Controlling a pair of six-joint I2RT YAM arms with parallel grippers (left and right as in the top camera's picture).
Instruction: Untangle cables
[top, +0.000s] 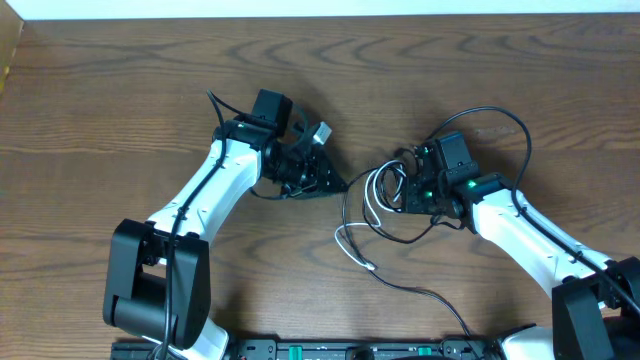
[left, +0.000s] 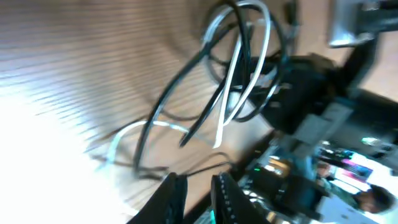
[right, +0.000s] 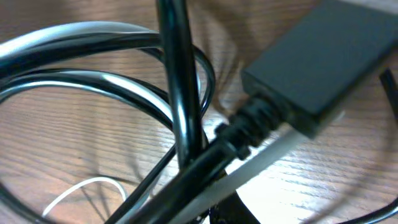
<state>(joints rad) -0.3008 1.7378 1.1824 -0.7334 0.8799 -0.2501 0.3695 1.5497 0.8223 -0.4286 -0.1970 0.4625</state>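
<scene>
Black cords (right: 180, 93) fill the view right at my right gripper (top: 408, 192). Its jaws are shut tight, but I cannot tell if a cord is pinched in them. If I pull now, the loops could snap into a hard knot, because they cross over each other. My left gripper (left: 198, 182) has its jaws a little apart and holds nothing. Farther out, the cables (top: 372, 192) lie in a loopy heap on the wood table (top: 120, 90) between my arms, one white cord (top: 350, 245) trailing out.

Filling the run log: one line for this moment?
left gripper: jaws slightly apart, empty | right gripper: shut in tangle, hold unclear | cables: tangled
</scene>
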